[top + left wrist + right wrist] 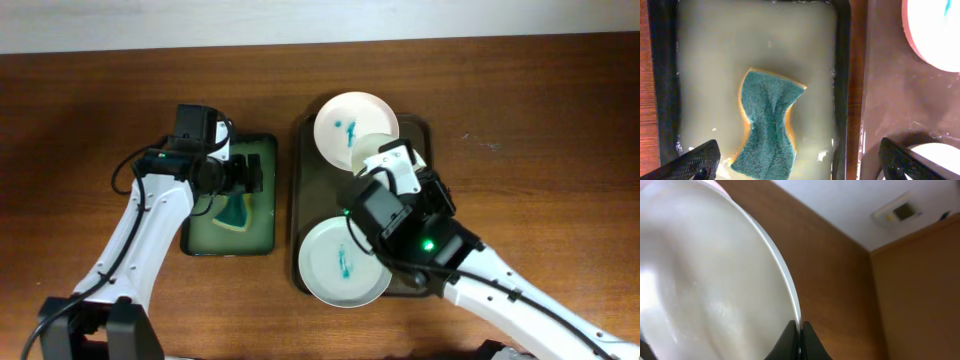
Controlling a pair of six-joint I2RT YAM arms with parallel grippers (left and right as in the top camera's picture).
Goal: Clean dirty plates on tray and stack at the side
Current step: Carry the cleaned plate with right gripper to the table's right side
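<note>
Plates sit on a dark serving tray (310,200) in the middle of the wooden table (550,120). The far plate (345,122) and the near plate (345,262) each lie flat with a teal smear on the white face.

A 3rd plate (374,148) is tilted over the tray, and from overhead it overlaps the far plate's lower right edge. The right gripper (395,160) pinches this plate's rim. In the right wrist view its 2 dark fingers (789,341) press together on the thin edge of the pale plate (705,280).

To the left of the serving tray, just beside it, is a black basin (265,245) of cloudy liquid. A green-topped sponge (234,212) lies in it with its yellow underside showing at the edges.

The left gripper (250,178) hovers over the basin with its jaws spread wide. In the left wrist view the 2 fingertips (695,160) sit at the bottom corners, 1 on each side of the sponge (767,125), and touch nothing.
</note>
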